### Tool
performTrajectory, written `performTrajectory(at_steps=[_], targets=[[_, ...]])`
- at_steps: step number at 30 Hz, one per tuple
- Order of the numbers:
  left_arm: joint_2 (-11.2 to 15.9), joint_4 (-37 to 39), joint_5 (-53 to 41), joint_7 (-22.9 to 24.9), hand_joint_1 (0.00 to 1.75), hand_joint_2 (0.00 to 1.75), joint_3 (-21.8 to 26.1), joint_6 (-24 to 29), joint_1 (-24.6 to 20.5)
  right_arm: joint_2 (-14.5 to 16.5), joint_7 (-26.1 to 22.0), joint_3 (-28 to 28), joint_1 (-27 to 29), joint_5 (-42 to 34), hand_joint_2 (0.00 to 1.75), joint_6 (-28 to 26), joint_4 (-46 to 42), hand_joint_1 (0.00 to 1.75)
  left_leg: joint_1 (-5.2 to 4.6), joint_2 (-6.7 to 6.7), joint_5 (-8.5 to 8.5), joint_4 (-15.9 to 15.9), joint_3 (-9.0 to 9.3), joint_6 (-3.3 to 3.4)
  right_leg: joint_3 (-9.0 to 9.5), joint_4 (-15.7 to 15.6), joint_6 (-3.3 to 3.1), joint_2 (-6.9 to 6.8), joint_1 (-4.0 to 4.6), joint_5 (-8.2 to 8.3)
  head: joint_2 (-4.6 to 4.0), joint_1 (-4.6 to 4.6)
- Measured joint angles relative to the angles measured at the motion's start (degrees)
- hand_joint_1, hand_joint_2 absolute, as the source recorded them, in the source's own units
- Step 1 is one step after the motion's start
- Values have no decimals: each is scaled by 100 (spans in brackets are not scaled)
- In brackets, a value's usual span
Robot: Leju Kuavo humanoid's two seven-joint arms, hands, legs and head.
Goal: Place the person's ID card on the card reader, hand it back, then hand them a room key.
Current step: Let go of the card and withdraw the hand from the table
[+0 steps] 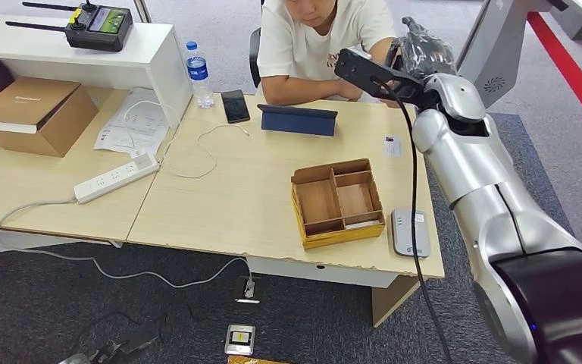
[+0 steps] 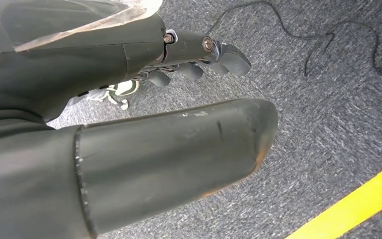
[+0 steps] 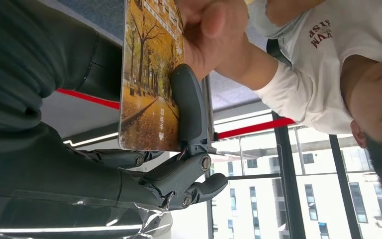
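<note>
On the light wooden table [image 1: 227,205], left of centre in the head view, lay a white power strip [image 1: 116,177] with its cable trailing off the near edge. A brown cardboard compartment tray [image 1: 338,202] sat right of centre, and a flat grey card reader [image 1: 410,232] lay just to its right near the table's front edge. Higher up were a dark blue folded tablet case [image 1: 298,119], a black phone [image 1: 235,105] and a clear water bottle with a blue cap [image 1: 198,73]; a small white card [image 1: 392,145] lay toward the right edge. A person in a white T-shirt [image 1: 326,42] sat behind the table at the top centre.

The right hand [image 1: 421,53] was raised at the upper right, in front of the person. In the right wrist view a glossy room key card printed with an autumn tree avenue [image 3: 150,79] stood with its long axis running top to bottom of the frame, pinched between the right hand's thumb and a dark finger [image 3: 189,107], while the person's hand [image 3: 210,32] gripped its upper end.

The left hand [image 2: 189,99] hung over grey carpet, fingers apart and holding nothing.
</note>
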Motion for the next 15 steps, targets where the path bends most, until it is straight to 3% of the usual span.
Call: performTrajectory(at_steps=[9, 13, 15], targets=[[17, 0, 15, 0, 0, 0, -2, 0, 21, 62, -15, 10, 19, -4, 175, -18, 198, 155, 0, 0, 0, 0, 0, 0, -1, 0, 0, 0, 0, 0, -1, 0], [20, 0, 17, 0, 0, 0, -2, 0, 34, 69, -15, 15, 38, -8, 175, -16, 274, 172, 0, 0, 0, 0, -1, 0, -2, 0, 0, 0, 0, 0, -2, 0], [24, 0, 19, 0, 0, 0, -2, 0, 37, 70, -16, 17, 50, -18, 175, -14, 310, 172, 0, -1, 0, 0, -3, 0, -3, 0, 0, 0, 0, 0, -2, 0]])
